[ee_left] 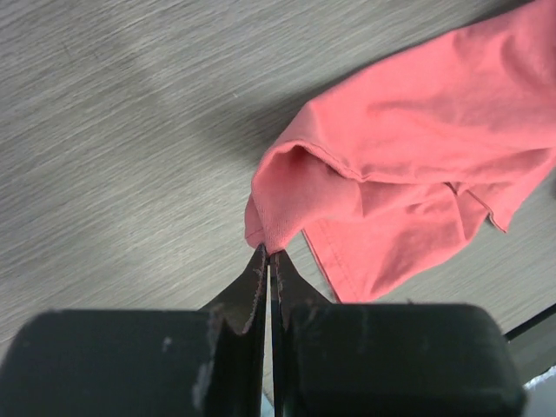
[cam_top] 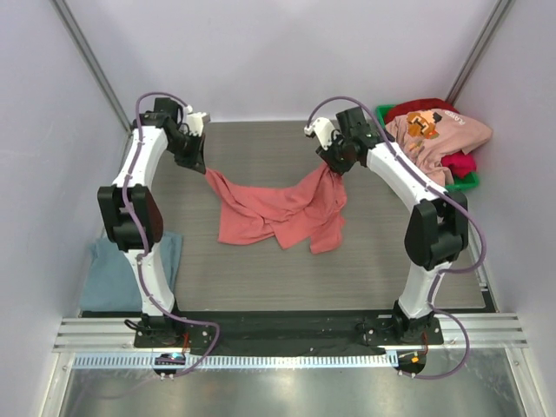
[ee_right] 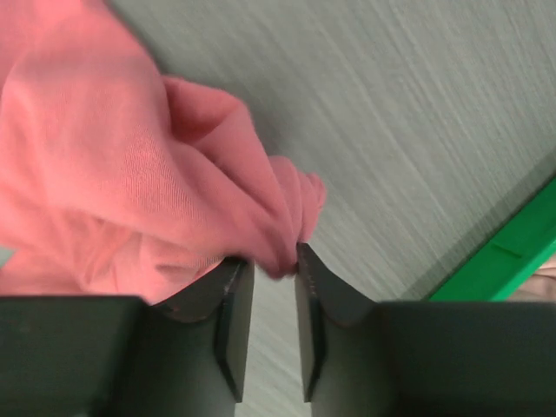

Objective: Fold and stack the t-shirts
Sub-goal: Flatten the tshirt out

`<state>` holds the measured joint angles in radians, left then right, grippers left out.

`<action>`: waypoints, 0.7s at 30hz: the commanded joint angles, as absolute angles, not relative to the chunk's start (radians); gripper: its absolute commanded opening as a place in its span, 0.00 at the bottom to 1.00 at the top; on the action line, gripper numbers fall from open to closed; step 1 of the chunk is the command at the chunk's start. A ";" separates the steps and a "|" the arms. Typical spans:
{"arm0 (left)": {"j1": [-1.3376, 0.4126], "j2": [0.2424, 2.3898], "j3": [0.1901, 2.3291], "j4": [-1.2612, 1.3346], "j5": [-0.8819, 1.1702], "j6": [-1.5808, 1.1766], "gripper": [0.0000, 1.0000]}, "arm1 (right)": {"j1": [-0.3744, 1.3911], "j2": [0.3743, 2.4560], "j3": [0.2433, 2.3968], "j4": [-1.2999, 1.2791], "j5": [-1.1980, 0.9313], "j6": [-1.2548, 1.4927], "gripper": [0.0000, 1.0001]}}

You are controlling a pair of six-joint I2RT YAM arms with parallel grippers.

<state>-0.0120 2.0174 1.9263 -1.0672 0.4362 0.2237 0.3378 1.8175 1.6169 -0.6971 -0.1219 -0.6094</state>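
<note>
The salmon-red shirt [cam_top: 278,213] sags between the two hands over the middle of the desk [cam_top: 261,278], its lower part crumpled on the wood. The left hand [ee_left: 265,252] is clamped tight on one corner. The right hand [ee_right: 271,261] stands narrowly parted with a fold between its tips, seemingly loose. A green bin [cam_top: 469,182] at the far right holds a pink shirt [cam_top: 434,130], its orange print unreadable, and a crimson shirt [cam_top: 459,162]. A grey-blue shirt [cam_top: 117,274] lies beside the left arm.
</note>
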 commanded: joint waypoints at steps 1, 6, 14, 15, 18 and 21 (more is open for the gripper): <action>-0.015 2.022 2.009 -1.035 0.422 0.187 0.00 | 0.327 1.801 1.752 -0.607 -0.057 -0.589 0.35; -0.041 2.019 1.973 -1.011 0.394 0.178 0.00 | 0.374 1.599 1.582 -0.638 -0.319 -0.659 0.37; -0.060 1.968 1.895 -1.015 0.368 0.169 0.00 | 0.589 1.467 1.157 -0.568 -0.439 -0.605 0.34; -0.060 1.956 1.887 -1.019 0.367 0.167 0.00 | 0.607 1.459 1.123 -0.531 -0.440 -0.604 0.34; -0.060 1.945 1.865 -1.031 0.371 0.167 0.00 | 0.667 1.457 1.031 -0.422 -0.431 -0.620 0.34; -0.060 1.934 1.832 -1.022 0.371 0.160 0.00 | 0.695 1.489 1.000 -0.373 -0.452 -0.626 0.32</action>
<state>-0.0631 1.9980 1.8492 -1.0367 0.3740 0.1780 0.6712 1.4876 1.0039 -0.5236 -0.4088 -0.6235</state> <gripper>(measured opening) 0.005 0.328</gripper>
